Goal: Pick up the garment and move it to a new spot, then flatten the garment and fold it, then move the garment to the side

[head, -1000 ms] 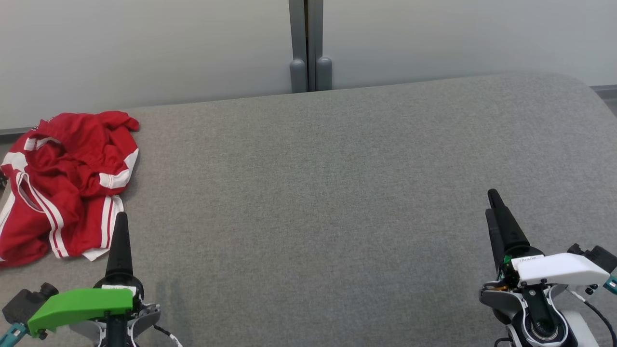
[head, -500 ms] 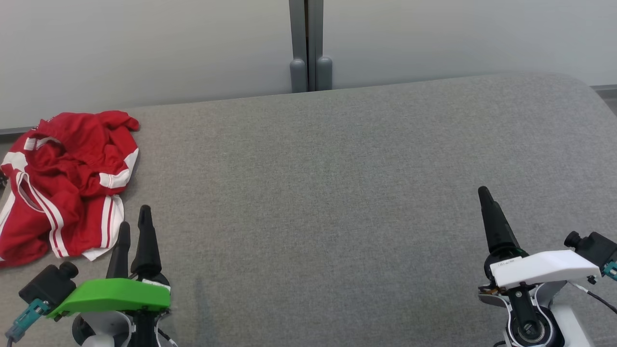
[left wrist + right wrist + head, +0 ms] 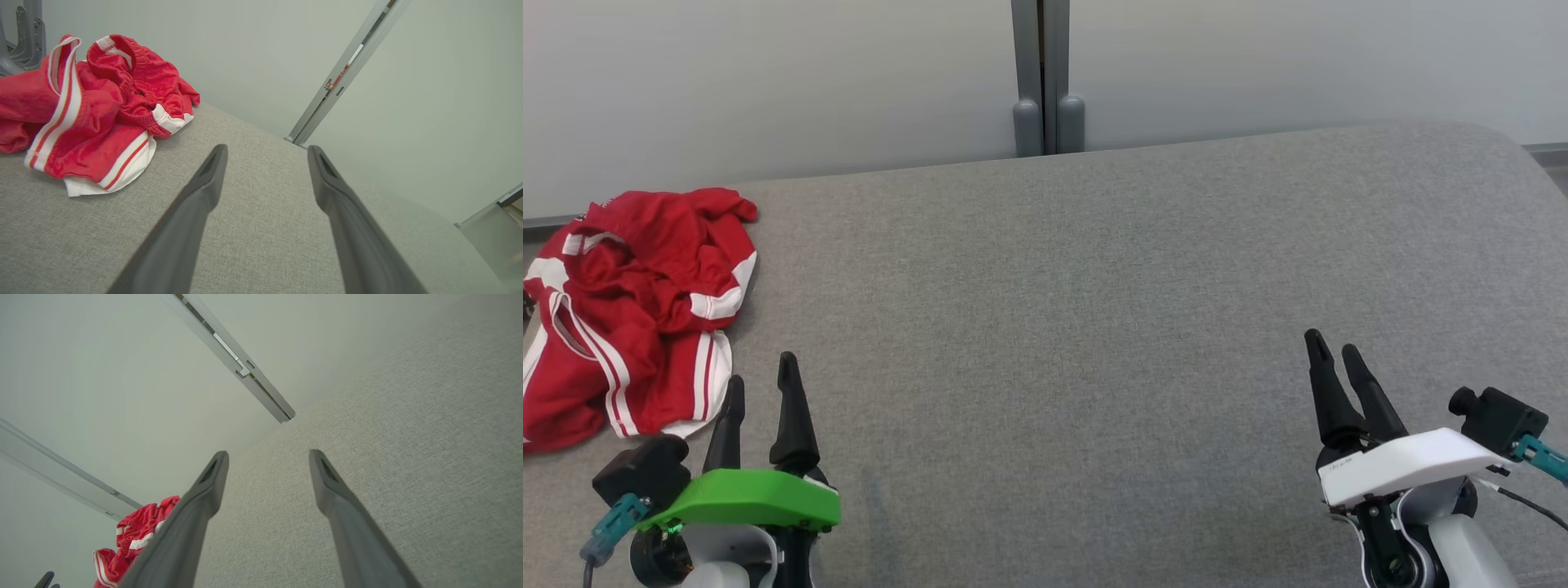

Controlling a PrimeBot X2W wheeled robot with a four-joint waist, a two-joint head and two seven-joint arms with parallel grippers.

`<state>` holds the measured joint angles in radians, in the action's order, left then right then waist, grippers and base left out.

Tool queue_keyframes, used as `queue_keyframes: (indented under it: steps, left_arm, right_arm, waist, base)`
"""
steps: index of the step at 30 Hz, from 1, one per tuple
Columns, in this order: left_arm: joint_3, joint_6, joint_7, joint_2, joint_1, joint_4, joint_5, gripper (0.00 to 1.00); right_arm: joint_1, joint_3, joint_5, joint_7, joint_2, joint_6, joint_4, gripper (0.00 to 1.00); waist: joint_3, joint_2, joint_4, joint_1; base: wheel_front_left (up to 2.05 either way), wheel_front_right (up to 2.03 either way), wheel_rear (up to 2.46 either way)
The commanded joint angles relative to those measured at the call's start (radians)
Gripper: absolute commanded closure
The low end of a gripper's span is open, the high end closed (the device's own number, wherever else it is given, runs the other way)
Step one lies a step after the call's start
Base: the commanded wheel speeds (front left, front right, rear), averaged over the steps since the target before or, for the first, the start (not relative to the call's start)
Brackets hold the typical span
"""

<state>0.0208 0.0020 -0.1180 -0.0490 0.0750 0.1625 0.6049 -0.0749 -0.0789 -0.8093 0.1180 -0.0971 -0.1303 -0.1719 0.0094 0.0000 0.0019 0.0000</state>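
The task is at its very start. The garment (image 3: 629,314), red with white stripes, lies in a crumpled heap at the far left of the grey tabletop (image 3: 1054,327), and part of it reaches the left edge of the head view. Nothing has lifted it, so no step is done yet. The pick-up, the move to a new spot, the flattening, the folding and the final move to the side are all left to do.

The left pincer (image 3: 761,368) is wide and holds nothing. It hovers just beside the near white hem of the garment, and its fingers do not touch the cloth. In the left wrist view the garment sits to the upper left of the fingers, not between them. The right pincer (image 3: 1330,341) is also wide and empty. It is well apart from the garment, over the bare right part of the tabletop.

Compared with one second ago, the garment has the same place and the same folds, and the head camera has not moved. The left pincer has turned at the wrist. Before, it showed as a single dark finger close to the hem; now both fingers show apart, and the pincer has shifted a little to the right. The right pincer has also turned so that both fingers show, and it has moved a little to the left.
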Motion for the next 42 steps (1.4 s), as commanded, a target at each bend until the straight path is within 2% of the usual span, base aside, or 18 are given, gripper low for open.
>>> queue_keyframes:
  steps: [1,19,42]
  left_arm:
    - [0.003,0.009,-0.011,-0.013,0.023,-0.011,-0.036,0.00]
    - [0.016,0.032,-0.058,-0.011,0.019,-0.013,-0.202,0.00]
    - [0.022,0.036,-0.108,-0.005,0.014,-0.016,-0.403,0.00]
  right_arm:
    - [-0.024,-0.006,0.030,0.011,-0.006,0.000,0.008,0.00]
    - [-0.026,-0.018,0.233,0.057,-0.004,0.000,0.000,0.00]
    - [-0.035,-0.025,0.449,0.108,-0.010,0.000,-0.004,0.00]
  waist:
    - [0.000,0.0000,0.001,0.0000]
    - [0.000,0.0000,0.007,0.0000]
    - [-0.001,0.0000,0.007,0.0000]
  base:
    - [0.00,0.00,0.00]
    - [0.00,0.00,0.00]
    - [0.00,0.00,0.00]
